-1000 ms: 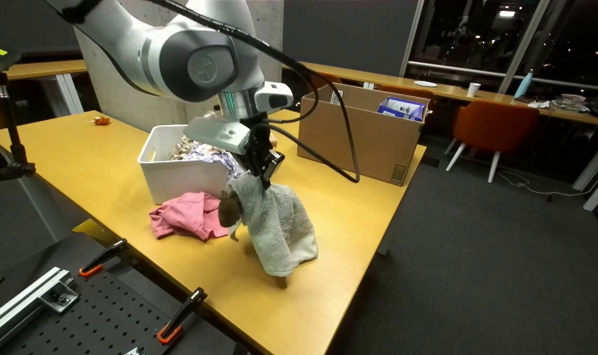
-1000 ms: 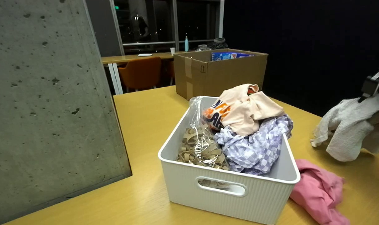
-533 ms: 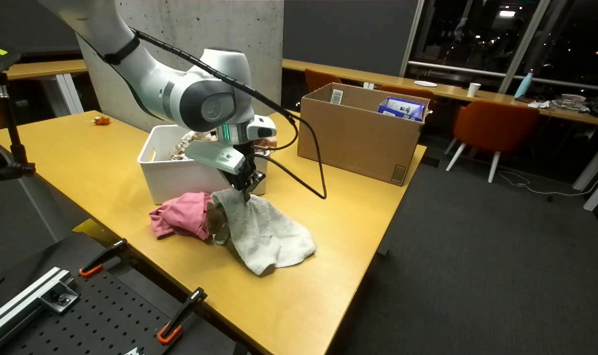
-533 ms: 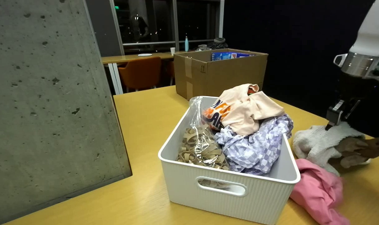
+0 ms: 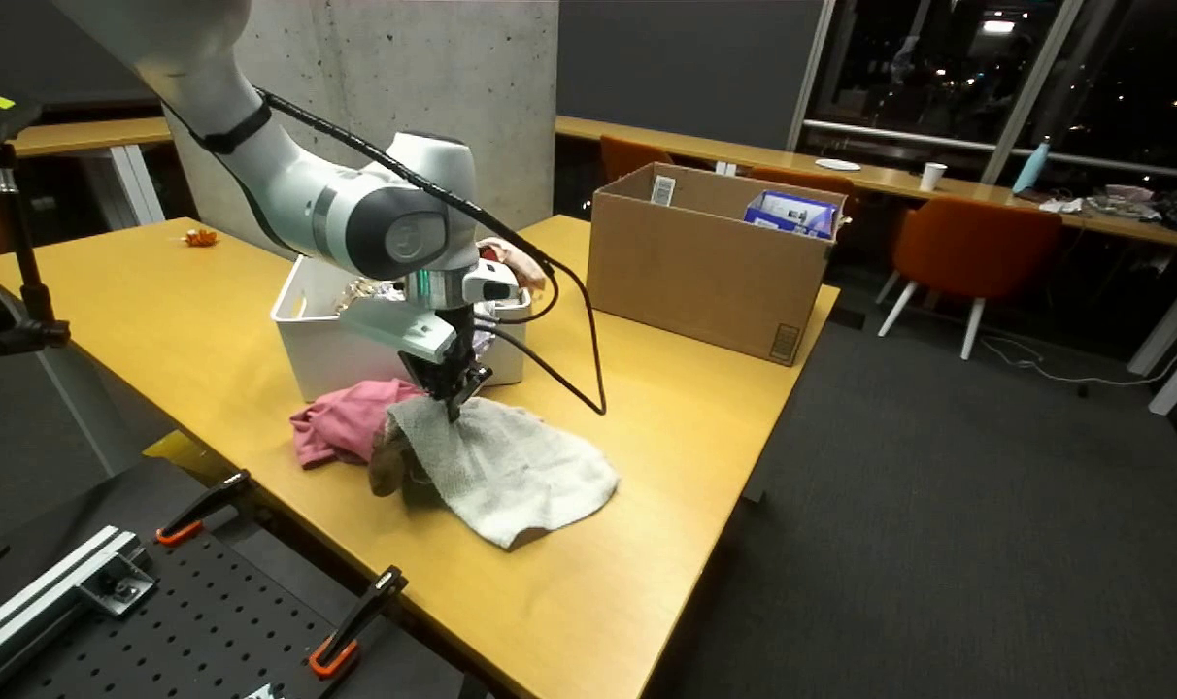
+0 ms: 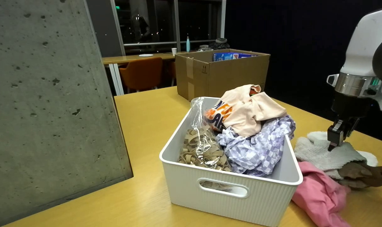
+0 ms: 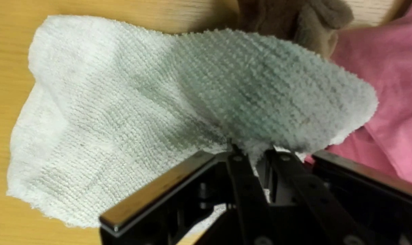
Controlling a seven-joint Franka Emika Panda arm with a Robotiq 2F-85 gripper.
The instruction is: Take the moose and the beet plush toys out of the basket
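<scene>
In the wrist view we find the claw [image 7: 252, 149] nearly closed, a fold of pale towel [image 7: 100, 129] pinched in it; we cannot tell whether it grips anything beneath. The brown plush [image 6: 378, 176], by our guess the moose, lies outside the basket [image 6: 260, 200], partly under the towel and beside the pink cloth [image 6: 320, 192] on the table [image 5: 588, 602]. We cannot pick out the beet; a red patch [image 6: 253, 92] shows within the peach cloth [image 6: 247, 116] in the basket and could be it. We judge this step to be setting the moose down: best to let the table bear its weight, loosen the claw gently, then rise straight up so the towel doesn't snag.
</scene>
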